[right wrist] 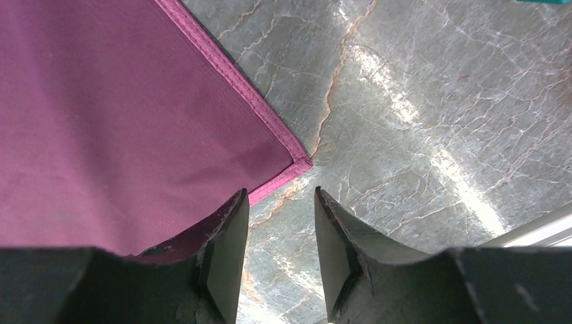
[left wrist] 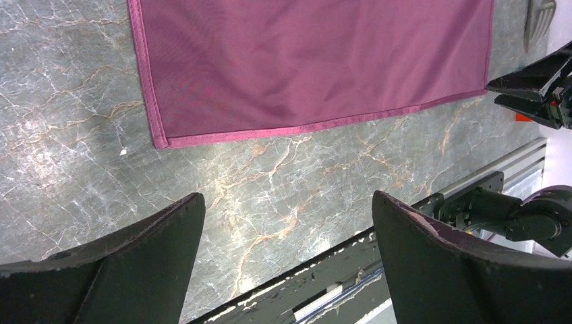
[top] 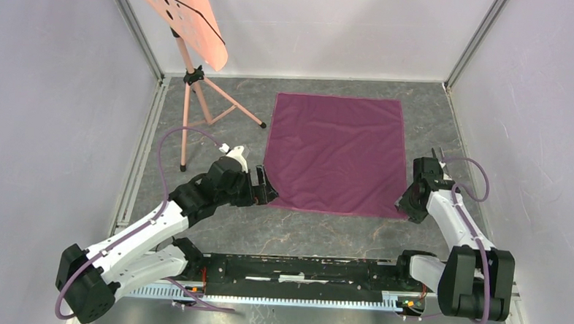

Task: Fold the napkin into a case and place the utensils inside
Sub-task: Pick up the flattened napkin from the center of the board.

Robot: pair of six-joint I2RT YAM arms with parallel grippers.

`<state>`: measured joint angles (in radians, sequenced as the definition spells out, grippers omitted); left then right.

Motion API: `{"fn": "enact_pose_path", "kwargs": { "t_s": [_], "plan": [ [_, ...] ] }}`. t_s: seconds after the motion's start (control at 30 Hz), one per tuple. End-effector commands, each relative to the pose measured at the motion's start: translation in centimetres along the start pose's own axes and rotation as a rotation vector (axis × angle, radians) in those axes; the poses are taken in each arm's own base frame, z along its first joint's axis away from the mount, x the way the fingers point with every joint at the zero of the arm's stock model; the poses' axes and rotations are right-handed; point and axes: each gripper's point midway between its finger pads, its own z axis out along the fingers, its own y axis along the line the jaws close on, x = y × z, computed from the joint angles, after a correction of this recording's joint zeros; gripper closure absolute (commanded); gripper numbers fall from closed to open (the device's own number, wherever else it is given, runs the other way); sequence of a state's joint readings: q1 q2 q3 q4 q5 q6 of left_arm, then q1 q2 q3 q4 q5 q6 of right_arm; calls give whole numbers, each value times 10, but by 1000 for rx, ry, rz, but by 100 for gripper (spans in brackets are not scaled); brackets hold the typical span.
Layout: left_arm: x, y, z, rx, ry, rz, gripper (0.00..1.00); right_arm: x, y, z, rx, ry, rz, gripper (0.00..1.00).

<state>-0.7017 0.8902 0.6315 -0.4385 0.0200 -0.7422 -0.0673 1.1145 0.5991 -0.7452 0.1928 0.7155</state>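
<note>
The napkin (top: pixel 335 155) is laid flat and unfolded on the marble-patterned table (top: pixel 325 233), with only faint ripples visible across its surface. The left gripper (top: pixel 267 191) is positioned at the napkin's near-left corner. In the left wrist view its fingers (left wrist: pixel 135 256) are held wide apart and nothing is gripped between them. The near hem of the napkin is seen ahead of the fingertips, separated from them by a strip of bare table. The right gripper (top: pixel 405 206) is positioned at the napkin's near-right corner. In the right wrist view its fingers (right wrist: pixel 226 256) are parted by a narrow gap, through which only bare table is seen, so nothing is clamped. The corner of the napkin lies just ahead of that gap. One finger is seen overlapping the near hem, but whether it touches the cloth cannot be determined. The tines of a fork (left wrist: pixel 539 20) are visible in the left wrist view, just beyond the napkin's right edge and clear of the cloth. A pink tripod stand (top: pixel 192 92) is located beyond the napkin's far-left corner, with one foot resting near the napkin's left edge.
</note>
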Motion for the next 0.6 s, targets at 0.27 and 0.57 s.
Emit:
{"fn": "enact_pose_path", "kwargs": {
  "t_s": [0.27, 0.57],
  "plan": [
    [-18, -6, 8, 7, -37, 40, 0, -13, 4, 9, 51, -10, 46, 58],
    [-21, -2, 10, -6, -38, 44, 0, -12, 1, 16, 66, -17, 27, 55]
  ]
}}
